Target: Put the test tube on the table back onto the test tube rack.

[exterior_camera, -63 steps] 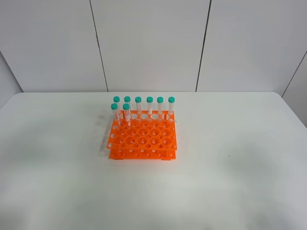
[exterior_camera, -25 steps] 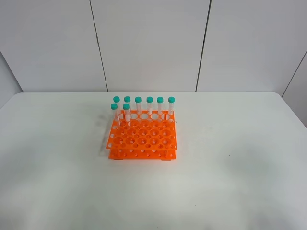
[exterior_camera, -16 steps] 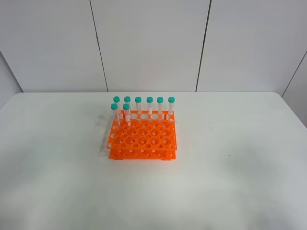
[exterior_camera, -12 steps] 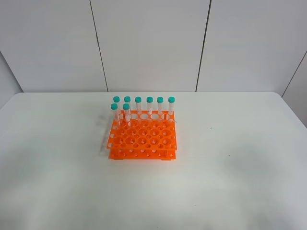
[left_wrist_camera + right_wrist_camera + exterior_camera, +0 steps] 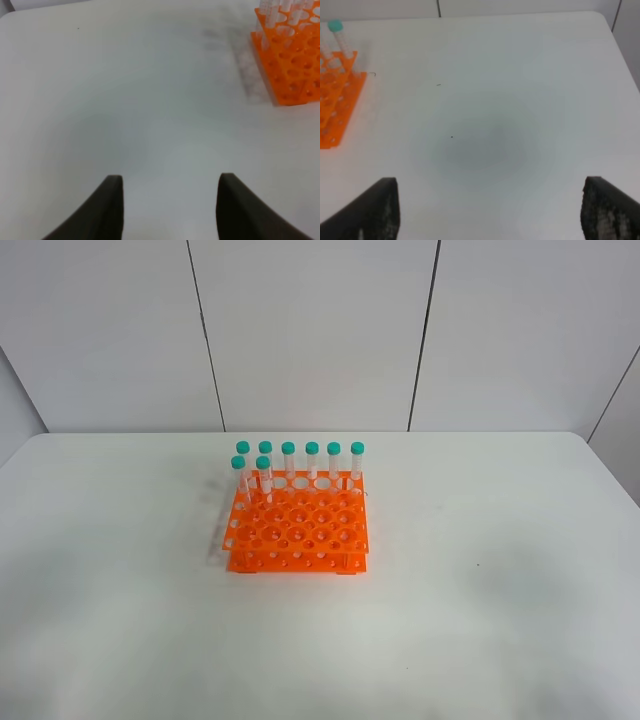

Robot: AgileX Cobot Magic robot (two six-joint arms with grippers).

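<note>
The orange test tube rack [image 5: 296,530] stands on the white table [image 5: 480,580], left of centre. Several teal-capped tubes [image 5: 288,462] stand upright in its back two rows. No test tube lying on the table shows in any view. Neither arm appears in the exterior view. In the left wrist view my left gripper [image 5: 170,179] is open and empty over bare table, with the rack [image 5: 292,65] some way off. My right gripper [image 5: 491,182] is wide open and empty, also over bare table, and the rack's corner [image 5: 332,107] with two tubes [image 5: 337,35] sits off to its side.
Grey wall panels rise behind the table's far edge. The table's right far corner [image 5: 600,17] is rounded, and a small dark speck [image 5: 452,136] marks the surface ahead of the right gripper.
</note>
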